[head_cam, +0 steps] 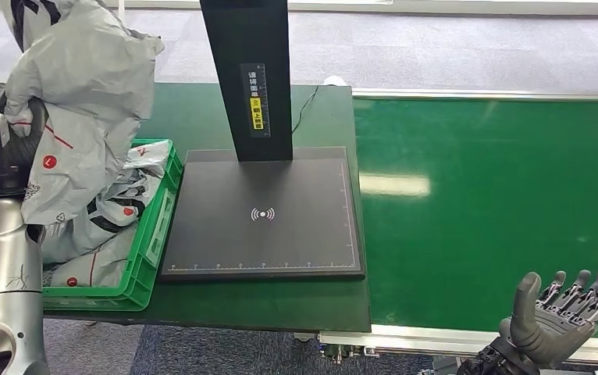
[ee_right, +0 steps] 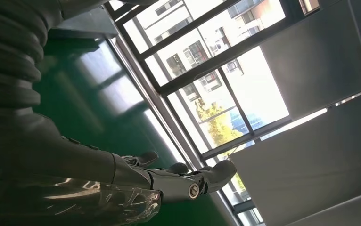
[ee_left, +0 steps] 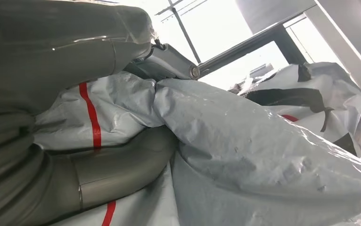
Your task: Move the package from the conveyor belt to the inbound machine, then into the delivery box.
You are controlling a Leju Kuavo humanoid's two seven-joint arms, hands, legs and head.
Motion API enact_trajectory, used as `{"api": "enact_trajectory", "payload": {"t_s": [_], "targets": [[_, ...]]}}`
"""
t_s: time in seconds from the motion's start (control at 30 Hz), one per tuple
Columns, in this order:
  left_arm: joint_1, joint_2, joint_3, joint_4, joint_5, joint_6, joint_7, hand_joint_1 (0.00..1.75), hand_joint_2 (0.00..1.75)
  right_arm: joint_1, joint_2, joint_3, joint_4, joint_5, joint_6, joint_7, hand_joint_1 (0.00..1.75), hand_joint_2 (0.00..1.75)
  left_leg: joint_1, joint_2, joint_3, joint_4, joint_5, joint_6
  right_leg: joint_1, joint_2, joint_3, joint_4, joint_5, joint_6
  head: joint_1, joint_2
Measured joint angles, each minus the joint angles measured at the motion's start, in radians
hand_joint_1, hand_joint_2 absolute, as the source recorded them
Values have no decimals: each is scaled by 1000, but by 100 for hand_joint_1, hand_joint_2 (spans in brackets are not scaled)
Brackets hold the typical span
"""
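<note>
A crumpled grey plastic package [head_cam: 85,101] with red stripes hangs above the green delivery box [head_cam: 154,234] at the left. My left hand [head_cam: 24,137] grips it from behind, mostly hidden by the plastic. In the left wrist view the package [ee_left: 263,155] bulges over my left hand [ee_left: 112,174], whose thumb presses into it. The inbound machine's black plate [head_cam: 265,234] lies bare beside the box. My right hand [head_cam: 561,312] hovers open at the near edge of the green conveyor belt [head_cam: 499,195], fingers spread, holding nothing; the right wrist view shows the same right hand [ee_right: 169,181].
Other grey packages [head_cam: 105,234] lie piled in the green box. The machine's black post [head_cam: 247,70] rises from the plate's far side, with a cable behind it. The belt's metal rim [head_cam: 405,340] runs along the near edge. Grey carpet lies beyond.
</note>
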Motion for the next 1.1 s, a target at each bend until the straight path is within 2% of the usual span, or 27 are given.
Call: {"api": "enact_trajectory", "payload": {"t_s": [0.13, 0.27, 0.5, 0.63, 0.87, 1.1], "targets": [[17, 5, -8, 7, -26, 18, 1, 175, 175, 1, 0, 7, -11, 11, 7, 0, 0, 175, 0, 1, 0, 0, 0, 0, 0, 1, 0, 0, 0, 0, 0, 0], [84, 22, 5, -30, -54, 31, 2, 175, 175, 0, 0, 4, -12, 19, 33, 0, 0, 175, 0, 1, 0, 0, 0, 0, 0, 1, 0, 0, 0, 0, 0, 0], [226, 63, 80, -118, -145, 68, 35, 175, 175, 2, 0, -6, -12, 12, 44, 0, 0, 175, 0, 1, 0, -1, -1, -1, 0, 1, -1, 0, -1, -1, 0, 0], [274, 82, 129, -145, -225, 104, 75, 175, 175, 7, 0, -9, -14, 7, 44, 0, 0, 175, 0, 1, 0, -1, -1, -1, 0, 1, -1, 0, -1, -1, 0, 0], [282, 93, 153, -133, -339, 103, 126, 175, 175, 7, 0, -4, -18, 11, 40, 0, 0, 175, 0, 0, 0, 0, -1, -1, 0, 1, 0, 0, -1, -1, 0, 0], [232, 79, 129, -54, -473, 84, 169, 175, 175, 1, 0, 16, -17, 28, 40, 0, 0, 175, 0, 0, 1, 0, -1, -1, 0, 0, 0, 0, -1, -1, 0, 0]]}}
